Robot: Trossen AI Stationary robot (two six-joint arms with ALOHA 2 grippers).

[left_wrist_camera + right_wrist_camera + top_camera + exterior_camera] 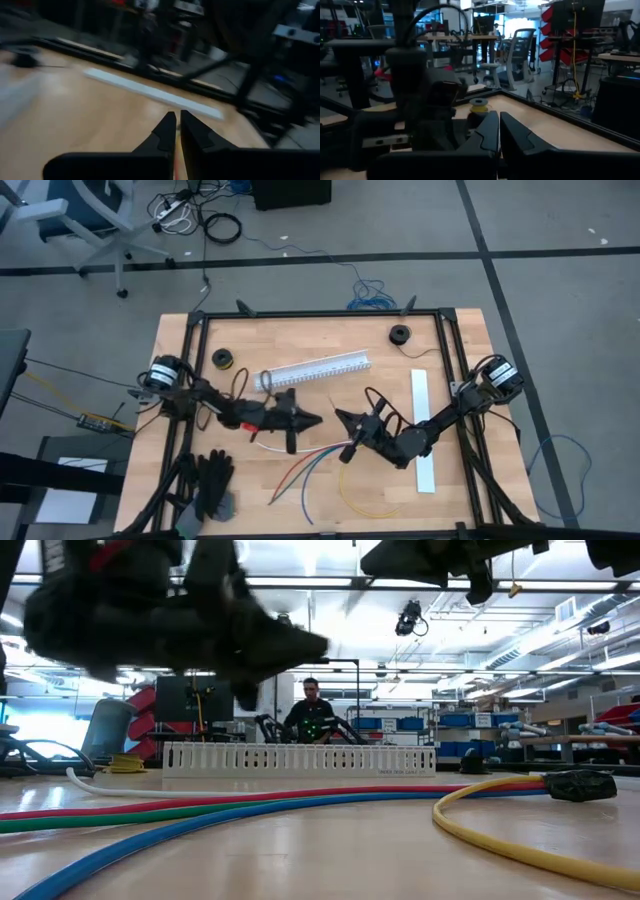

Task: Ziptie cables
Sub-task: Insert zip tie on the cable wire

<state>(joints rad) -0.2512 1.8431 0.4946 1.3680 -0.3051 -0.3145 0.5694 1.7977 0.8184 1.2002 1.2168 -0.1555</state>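
**What my table holds**

My table [320, 345] is a pale wood top in a dark frame. I take the white slotted channel [315, 370] near its middle as my mark. Just in front of the channel lie the cables [310, 465], red, green, blue, white and a yellow loop, fanned toward the near edge. To the channel's left sits a yellow spool [222, 359]; to its right and farther back, a black spool [400, 334]. Well right of the channel lies a flat white strip [424, 430]. Black gloves [212, 483] rest at the near left corner.
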